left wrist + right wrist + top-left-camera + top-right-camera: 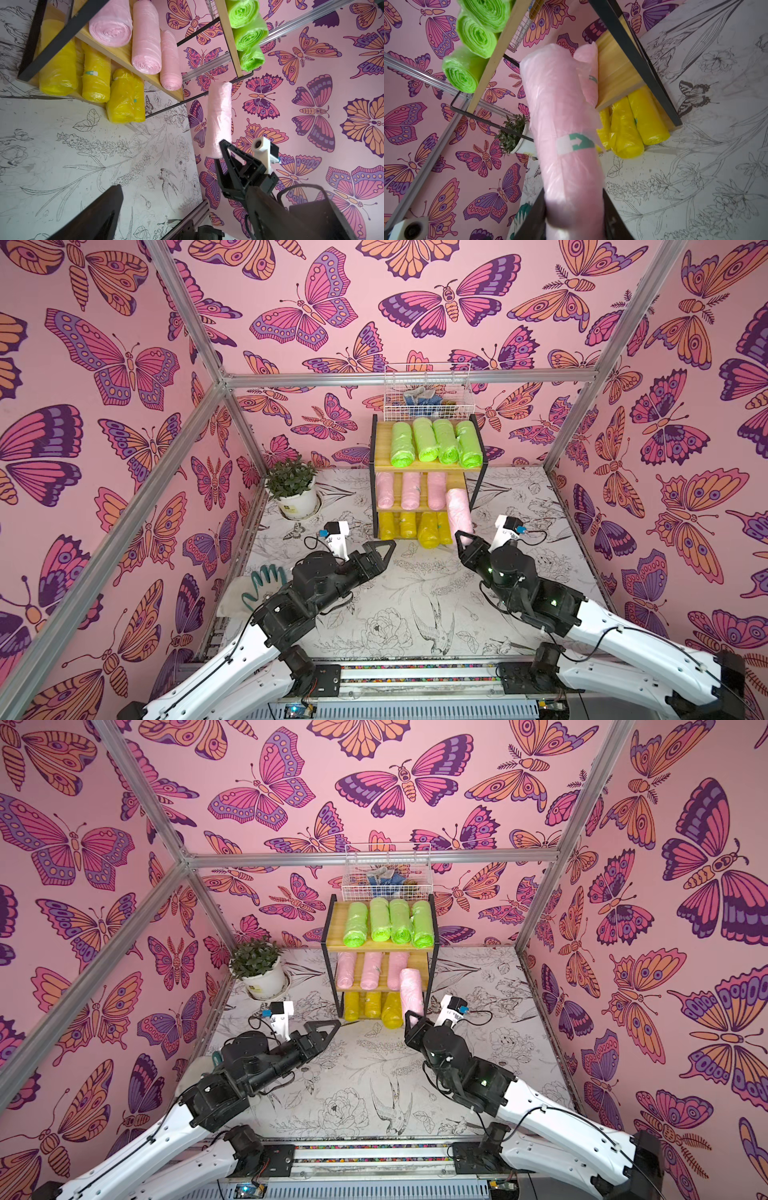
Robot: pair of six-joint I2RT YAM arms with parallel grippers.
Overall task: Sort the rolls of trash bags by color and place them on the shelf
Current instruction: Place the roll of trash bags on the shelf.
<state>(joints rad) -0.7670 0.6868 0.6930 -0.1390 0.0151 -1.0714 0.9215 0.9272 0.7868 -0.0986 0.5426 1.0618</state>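
The shelf (384,448) (336,928) stands at the back of the table. Its upper board holds several lime green rolls (436,441), its middle board three pale pink rolls (409,491), its lowest board several yellow rolls (428,529). My right gripper (465,541) (574,199) is shut on the lower end of another pink roll (459,510) (564,124). That roll tilts up toward the right end of the middle board. My left gripper (388,556) is open and empty, well above the table just left of the yellow rolls; one of its fingers (99,216) shows in the left wrist view.
A white wire basket (428,393) sits behind and above the shelf. A potted plant (291,485) stands at the back left. A glove with teal fingers (264,580) lies by the left arm. Aluminium frame posts line the table's edges.
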